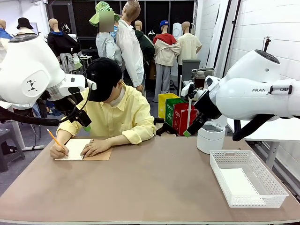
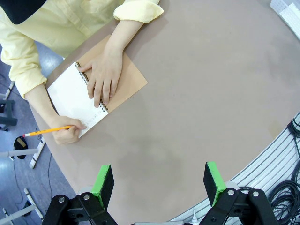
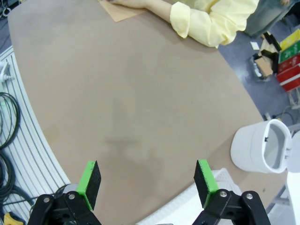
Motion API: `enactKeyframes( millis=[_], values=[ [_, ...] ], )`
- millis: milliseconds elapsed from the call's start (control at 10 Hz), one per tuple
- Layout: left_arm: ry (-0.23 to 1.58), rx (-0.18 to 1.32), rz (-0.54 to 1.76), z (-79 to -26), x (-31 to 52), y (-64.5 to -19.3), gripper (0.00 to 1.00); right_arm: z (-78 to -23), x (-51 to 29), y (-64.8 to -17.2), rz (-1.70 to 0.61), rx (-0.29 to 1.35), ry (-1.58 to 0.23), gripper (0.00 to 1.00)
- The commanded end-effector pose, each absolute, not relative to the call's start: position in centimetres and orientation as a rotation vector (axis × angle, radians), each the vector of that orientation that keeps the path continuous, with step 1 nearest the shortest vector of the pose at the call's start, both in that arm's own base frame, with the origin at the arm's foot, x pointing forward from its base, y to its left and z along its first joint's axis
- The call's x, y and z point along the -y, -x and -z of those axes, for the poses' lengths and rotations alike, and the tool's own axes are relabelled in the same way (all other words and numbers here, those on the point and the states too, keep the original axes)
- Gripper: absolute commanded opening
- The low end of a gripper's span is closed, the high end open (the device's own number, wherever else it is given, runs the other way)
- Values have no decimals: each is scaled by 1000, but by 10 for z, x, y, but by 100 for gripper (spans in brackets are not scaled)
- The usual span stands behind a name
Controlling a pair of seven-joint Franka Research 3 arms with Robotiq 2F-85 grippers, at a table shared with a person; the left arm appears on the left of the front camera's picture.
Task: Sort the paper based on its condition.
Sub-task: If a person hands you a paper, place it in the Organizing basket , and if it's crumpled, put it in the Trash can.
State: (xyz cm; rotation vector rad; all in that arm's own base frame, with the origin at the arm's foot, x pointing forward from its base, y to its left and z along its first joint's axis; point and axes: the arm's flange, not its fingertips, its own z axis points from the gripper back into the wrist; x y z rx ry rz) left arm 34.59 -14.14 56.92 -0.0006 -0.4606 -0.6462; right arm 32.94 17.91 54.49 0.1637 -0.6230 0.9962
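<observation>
Sorting has begun, I judge: a sheet lies in the white basket, the left gripper and the right gripper hang wide open and empty over the table, the other paper is a page of the notebook under the person's hand, so the next move needs a loose piece to grasp.

Left arm & right arm: white glossy rounded shells, black joints, right marked "FRAN"; left gripper & right gripper: black, green pads, silver screws; person: black cap, yellow long-sleeve shirt.
</observation>
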Motion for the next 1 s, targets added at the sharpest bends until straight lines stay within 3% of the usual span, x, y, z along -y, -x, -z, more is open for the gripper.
enactKeyframes(
  millis=[0,900],
  values=[
    [4,462,647,-570,140,-346,100,-546,-181,-331,-1003,610,-167,100],
    [4,462,647,-570,140,-346,100,-546,-181,-331,-1003,610,-167,100]
  ],
)
